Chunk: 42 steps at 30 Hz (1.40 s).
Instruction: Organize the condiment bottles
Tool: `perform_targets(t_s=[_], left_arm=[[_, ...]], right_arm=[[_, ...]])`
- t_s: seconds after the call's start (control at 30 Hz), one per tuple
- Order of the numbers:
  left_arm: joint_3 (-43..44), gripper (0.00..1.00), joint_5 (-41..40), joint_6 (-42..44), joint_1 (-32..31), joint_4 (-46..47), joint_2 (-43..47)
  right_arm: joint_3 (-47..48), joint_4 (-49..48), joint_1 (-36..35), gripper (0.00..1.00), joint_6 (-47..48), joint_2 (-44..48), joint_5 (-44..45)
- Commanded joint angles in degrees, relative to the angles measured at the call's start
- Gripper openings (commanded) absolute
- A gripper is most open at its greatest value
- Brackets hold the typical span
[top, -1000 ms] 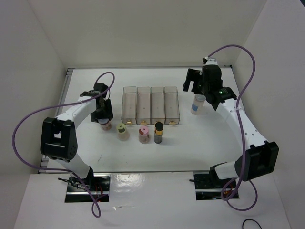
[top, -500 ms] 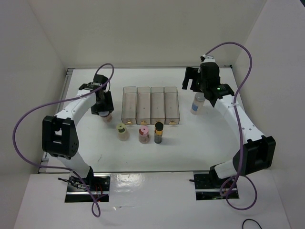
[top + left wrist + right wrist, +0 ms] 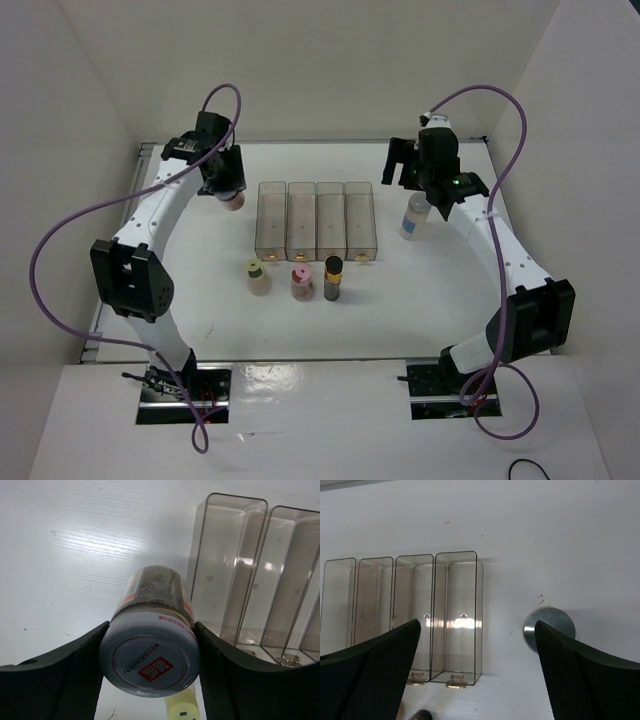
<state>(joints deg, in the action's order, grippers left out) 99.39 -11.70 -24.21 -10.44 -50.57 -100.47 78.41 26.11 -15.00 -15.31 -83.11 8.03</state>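
Observation:
My left gripper [image 3: 229, 192] is shut on the grey-lidded pinkish jar [image 3: 150, 650] and holds it in the air, left of the clear rack [image 3: 317, 221]. The jar also shows in the top view [image 3: 232, 201]. The yellow-green-lidded cream jar [image 3: 258, 276], the pink-lidded reddish jar [image 3: 302, 283] and the slim dark gold-banded jar [image 3: 333, 279] stand in a row in front of the rack. My right gripper [image 3: 417, 172] is open and empty above the table. The grey-capped clear jar with blue label [image 3: 415, 217] stands right of the rack, its cap in the right wrist view [image 3: 547, 628].
The rack's four compartments hold no jars; it also shows in the left wrist view [image 3: 260, 575] and the right wrist view [image 3: 455, 615]. White walls enclose the table on the left, back and right. Purple cables loop above both arms.
My left gripper has lifted the grey-lidded jar from beside the cream jar and carried it back and up, to the rack's far left corner. My right gripper has barely moved.

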Motion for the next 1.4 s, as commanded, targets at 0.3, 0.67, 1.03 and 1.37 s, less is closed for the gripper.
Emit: perform_targets(t_s=[0.3,0.67,1.03,1.37], left_arm=[[8.36,0.03,0.98,2.59,-7.49,0.2,-5.35],[7.84,0.03,2.03,2.59,-9.69,1.96,-7.55],[6.69,0.03,4.94,2.59,-10.22,3.81,-9.75],[4.58,0.03,4.94,2.59,-10.22,4.95,-12.64]], right_arm=[[2.97,-2.55,-0.29,0.99,0.72,-0.21,1.64],[1.31,-2.03,-0.29,0.99,0.19,-0.21,1.64],[-0.28,-2.55,0.23,0.99,-0.33,0.85,1.64],[-0.28,-2.55,0.24,0.99,-0.33,0.85,1.64]])
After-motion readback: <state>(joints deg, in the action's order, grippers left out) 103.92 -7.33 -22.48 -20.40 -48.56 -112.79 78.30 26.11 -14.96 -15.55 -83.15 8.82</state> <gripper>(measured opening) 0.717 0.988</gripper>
